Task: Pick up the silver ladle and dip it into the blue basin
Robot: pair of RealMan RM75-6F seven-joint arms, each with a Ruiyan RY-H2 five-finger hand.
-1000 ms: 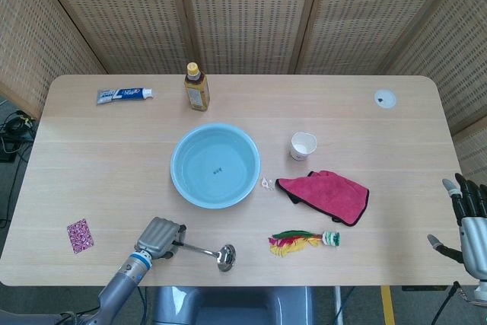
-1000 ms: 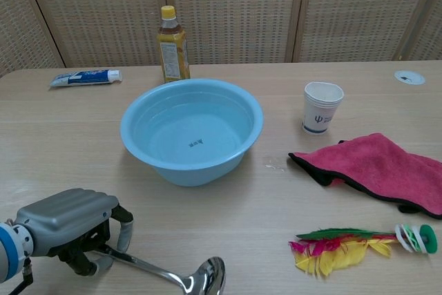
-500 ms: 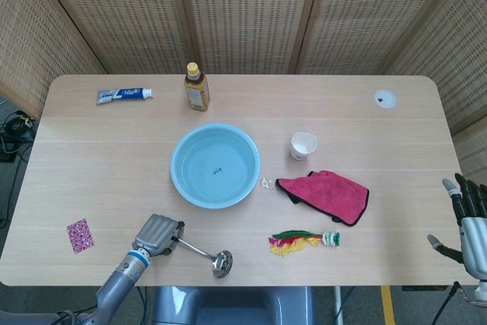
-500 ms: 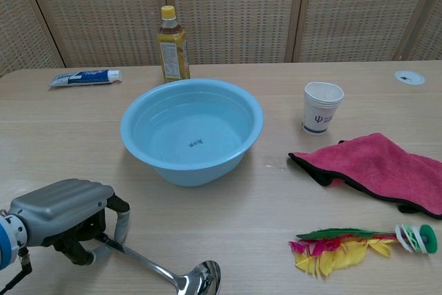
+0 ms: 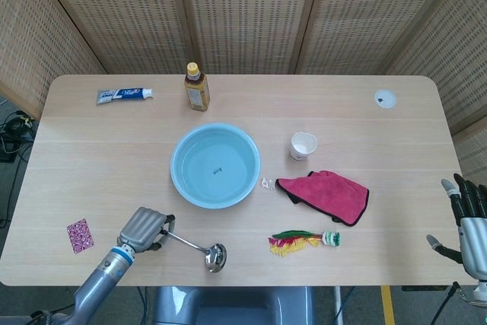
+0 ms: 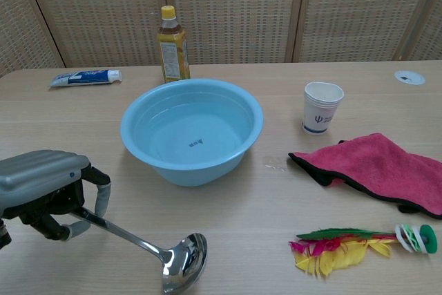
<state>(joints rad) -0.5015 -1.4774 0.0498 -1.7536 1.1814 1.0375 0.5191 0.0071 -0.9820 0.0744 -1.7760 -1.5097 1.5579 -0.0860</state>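
Observation:
My left hand [image 5: 144, 228] [image 6: 47, 188] grips the handle of the silver ladle [image 5: 199, 250] [image 6: 160, 258] near the table's front left. The ladle slants down to the right, its bowl low over the wood; I cannot tell whether it touches. The blue basin [image 5: 215, 165] [image 6: 192, 129] holds water and stands at the table's middle, behind and to the right of the hand. My right hand [image 5: 469, 225] hangs off the table's right edge with fingers spread and nothing in it.
A tea bottle [image 5: 196, 87] and a toothpaste tube [image 5: 123, 95] lie behind the basin. A paper cup [image 5: 303, 145], a pink cloth [image 5: 326, 194] and a feathered shuttlecock [image 5: 303, 240] sit to its right. A small patterned card [image 5: 80, 235] lies at the front left.
My left hand has moved left and slightly up with the ladle in it. The ladle's bowl has swung left and lifted off its earlier spot. The right hand has stayed still.

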